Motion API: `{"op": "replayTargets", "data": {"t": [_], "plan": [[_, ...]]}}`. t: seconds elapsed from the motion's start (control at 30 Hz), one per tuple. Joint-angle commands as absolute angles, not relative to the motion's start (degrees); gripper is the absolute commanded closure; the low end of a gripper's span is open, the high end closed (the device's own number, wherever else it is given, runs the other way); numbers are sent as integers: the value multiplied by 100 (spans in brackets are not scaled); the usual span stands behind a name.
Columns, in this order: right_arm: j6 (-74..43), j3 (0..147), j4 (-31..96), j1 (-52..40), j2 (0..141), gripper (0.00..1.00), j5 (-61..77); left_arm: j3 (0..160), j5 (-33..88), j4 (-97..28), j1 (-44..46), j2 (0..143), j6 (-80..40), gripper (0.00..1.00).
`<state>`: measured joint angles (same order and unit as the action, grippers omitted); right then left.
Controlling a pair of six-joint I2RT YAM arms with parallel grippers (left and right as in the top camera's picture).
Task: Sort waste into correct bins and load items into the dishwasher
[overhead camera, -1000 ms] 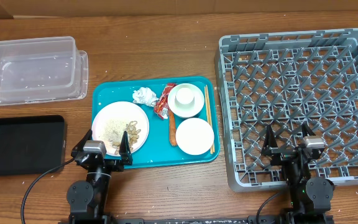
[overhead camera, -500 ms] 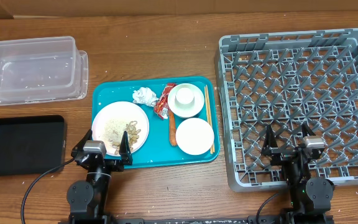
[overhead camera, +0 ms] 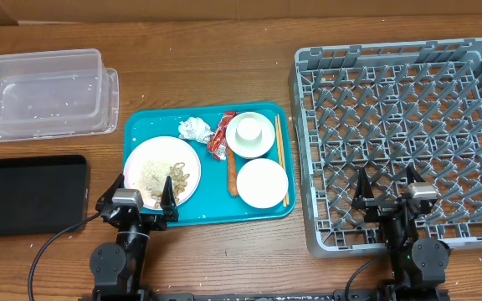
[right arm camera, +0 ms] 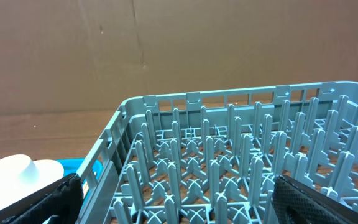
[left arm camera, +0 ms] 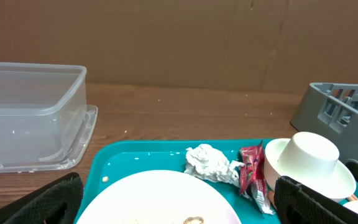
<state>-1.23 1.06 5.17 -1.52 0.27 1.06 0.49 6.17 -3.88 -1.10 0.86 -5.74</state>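
Note:
On the teal tray (overhead camera: pixel 141 125) lie a large white plate (overhead camera: pixel 161 171) with rice grains and beige scraps, a crumpled paper ball (overhead camera: pixel 195 128), a red wrapper (overhead camera: pixel 222 134), an orange stick (overhead camera: pixel 232 174), a cup on a white dish (overhead camera: pixel 250 134), a small plate (overhead camera: pixel 262 182) and chopsticks (overhead camera: pixel 280 159). My left gripper (overhead camera: pixel 145 186) stands open at the tray's near edge, over the large plate (left arm camera: pixel 160 199), holding nothing. Over the near edge of the grey dishwasher rack (overhead camera: pixel 400 134), my right gripper (overhead camera: pixel 385 180) is open and holds nothing. The left wrist view shows the paper ball (left arm camera: pixel 210 163) and wrapper (left arm camera: pixel 252 177) ahead.
A clear plastic tub (overhead camera: pixel 44 94) sits at the far left, with a flat black tray (overhead camera: pixel 28 194) in front of it. Brown cardboard walls the back of the table. The rack's upright pegs (right arm camera: pixel 241 155) fill the right wrist view.

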Motion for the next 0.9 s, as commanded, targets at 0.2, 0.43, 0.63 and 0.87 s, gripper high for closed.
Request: {"op": "replayTargets", "data": {"t": [0.2,0.43,0.63,0.87], "plan": [[-84,47,482,-154,19,0,93,27,580,-403,-71,25,-469,0],[-84,47,482,-154,19,0,91,27,580,-403,-71,25,-469,0],[-84,47,482,-154,19,0,93,27,580,-403,-71,25,-467,0],[-84,47,482,-154,19,0,91,27,679,-388,-69,25,-819,0]]}}
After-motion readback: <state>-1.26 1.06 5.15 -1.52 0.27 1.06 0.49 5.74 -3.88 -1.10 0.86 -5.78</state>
